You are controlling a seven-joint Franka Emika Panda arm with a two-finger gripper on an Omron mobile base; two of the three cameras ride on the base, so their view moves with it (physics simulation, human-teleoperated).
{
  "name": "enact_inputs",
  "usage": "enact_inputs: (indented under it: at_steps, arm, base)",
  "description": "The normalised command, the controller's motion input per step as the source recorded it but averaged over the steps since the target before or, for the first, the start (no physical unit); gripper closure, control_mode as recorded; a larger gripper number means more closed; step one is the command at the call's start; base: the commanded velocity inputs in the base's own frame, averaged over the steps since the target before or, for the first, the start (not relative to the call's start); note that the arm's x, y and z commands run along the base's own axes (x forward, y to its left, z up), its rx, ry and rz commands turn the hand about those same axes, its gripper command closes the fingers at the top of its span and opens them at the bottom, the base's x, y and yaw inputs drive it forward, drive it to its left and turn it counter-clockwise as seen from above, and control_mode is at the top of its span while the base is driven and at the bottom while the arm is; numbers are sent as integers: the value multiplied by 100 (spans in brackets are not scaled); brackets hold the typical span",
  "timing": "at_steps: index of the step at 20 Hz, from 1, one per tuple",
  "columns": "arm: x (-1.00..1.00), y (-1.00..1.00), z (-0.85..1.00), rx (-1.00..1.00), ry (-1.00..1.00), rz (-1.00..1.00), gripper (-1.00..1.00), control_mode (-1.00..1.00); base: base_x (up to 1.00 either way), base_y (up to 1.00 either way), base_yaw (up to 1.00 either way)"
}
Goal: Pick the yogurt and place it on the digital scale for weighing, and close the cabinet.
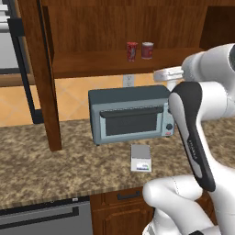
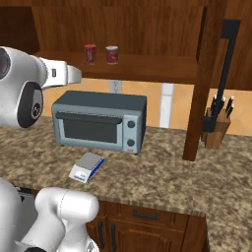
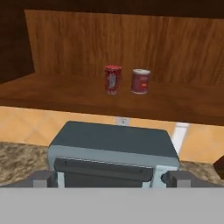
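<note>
The cabinet (image 1: 114, 32) stood open, its doors swung wide above the counter (image 2: 162, 167). The arm reached up above the toaster oven (image 1: 131, 114), hand level toward the shelf. The digital scale (image 1: 140, 158) sat near the counter's front edge. The slim red yogurt (image 3: 112, 79) stood upright on the cabinet shelf, just beside a red can (image 3: 140, 81). The gripper (image 3: 112, 178) was spread, holding nothing.
</note>
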Motion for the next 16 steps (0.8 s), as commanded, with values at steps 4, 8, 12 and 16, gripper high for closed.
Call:
enact_inputs:
  at_steps: [4, 8, 12, 16]
  arm:
    - [34, 0, 42, 8, 0, 0, -100, -100]
    - [21, 3, 8, 11, -10, 0, -100, -100]
    - [10, 8, 24, 6, -18, 0, -100, -100]
    - [67, 18, 0, 0, -2, 0, -100, -100]
  base:
    - [0, 0, 0]
    - [0, 0, 0]
    - [0, 0, 0]
    - [0, 0, 0]
